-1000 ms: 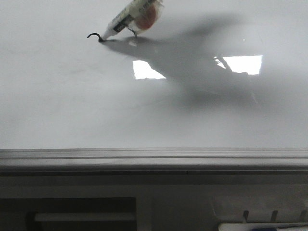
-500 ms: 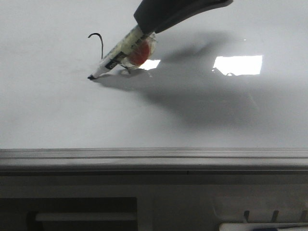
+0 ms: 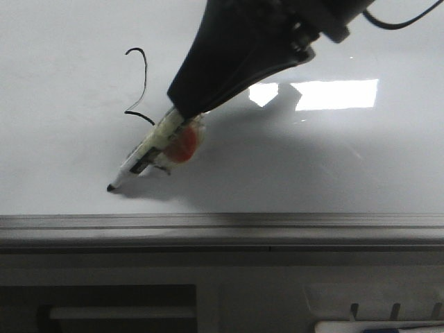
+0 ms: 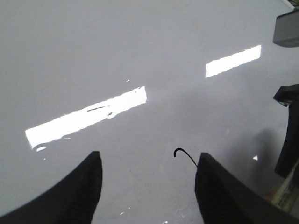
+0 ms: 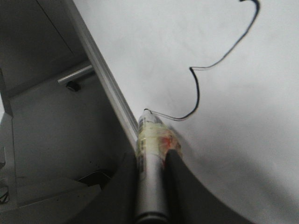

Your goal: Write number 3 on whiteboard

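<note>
Right pincer clenched on marker, barrel slanting down from its fingers, black tip touching whiteboard near grey edge strip. Number 3 on board just beside right pincer: small upper curve, lower line trailing toward tip. Left pincer released, fingers apart above board, holding nothing.

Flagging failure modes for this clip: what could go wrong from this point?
The marker tip sits close to the whiteboard's grey edge strip, so the tail of the number 3 may run off the board. The right gripper holds the marker at a low slant, so it could slip or skip.
</note>
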